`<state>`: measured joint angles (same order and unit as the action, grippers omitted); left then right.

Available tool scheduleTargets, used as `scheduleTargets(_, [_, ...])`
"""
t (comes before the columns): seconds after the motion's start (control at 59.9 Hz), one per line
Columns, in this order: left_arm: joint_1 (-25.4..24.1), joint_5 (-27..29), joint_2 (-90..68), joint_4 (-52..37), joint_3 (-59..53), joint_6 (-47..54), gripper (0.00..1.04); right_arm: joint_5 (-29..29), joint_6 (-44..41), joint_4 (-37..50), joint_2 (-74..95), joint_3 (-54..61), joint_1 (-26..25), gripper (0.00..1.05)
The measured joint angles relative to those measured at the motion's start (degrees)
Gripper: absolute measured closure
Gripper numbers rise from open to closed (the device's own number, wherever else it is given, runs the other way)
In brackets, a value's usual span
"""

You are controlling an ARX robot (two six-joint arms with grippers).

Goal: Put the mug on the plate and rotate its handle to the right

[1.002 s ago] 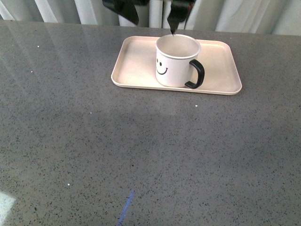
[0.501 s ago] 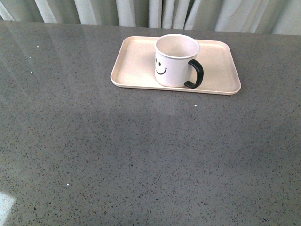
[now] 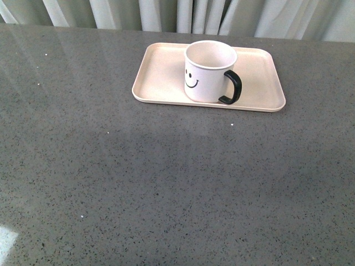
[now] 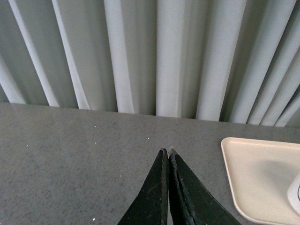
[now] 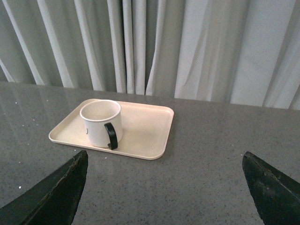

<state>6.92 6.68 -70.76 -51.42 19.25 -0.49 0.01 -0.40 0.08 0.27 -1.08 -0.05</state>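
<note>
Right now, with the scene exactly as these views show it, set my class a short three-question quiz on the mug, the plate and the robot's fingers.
1. Multiple choice: in the front view, the handle of the mug points A) to the left, B) to the right, C) straight up.
2. True or false: the mug stands upright on the plate.
3. Short answer: which are spread wide apart, the left fingers or the right fingers?

Key
1. B.
2. True.
3. The right fingers; the left fingers are pressed together.
</note>
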Motion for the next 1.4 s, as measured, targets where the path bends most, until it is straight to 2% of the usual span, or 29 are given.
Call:
scheduleTargets(0.317, [-2.62,-2.86,10.67,1.84,-9.05,0.02,1.03,0.00,0.00,0.00,0.00,0.00,0.00,0.09])
scheduleTargets(0.367, [-4.59,-5.95,12.57,2.73,-10.19,0.07,1.03,0.00,0.00,0.00,0.00,0.00,0.00,0.09])
scheduleTargets(0.467, [-6.67,-6.25,16.68,4.85,-12.26,0.07,1.03,0.00,0.00,0.00,0.00,0.00,-0.02,0.09])
scheduleTargets(0.601, [-6.71,-6.69,22.32,8.35,-14.43,0.09,1.03,0.00,0.00,0.00,0.00,0.00,0.00,0.09])
scheduleTargets(0.734, [-6.71,-6.71,24.20,6.91,-17.35,0.11,1.03,0.00,0.00,0.00,0.00,0.00,0.00,0.09])
scheduleTargets(1.002, [-6.71,-6.69,37.46,18.93,-18.47,0.11,1.03,0.00,0.00,0.00,0.00,0.00,0.00,0.09])
scheduleTargets(1.402, [-6.71,-6.69,49.05,29.75,-18.49,0.11,1.03,0.00,0.00,0.00,0.00,0.00,0.00,0.09])
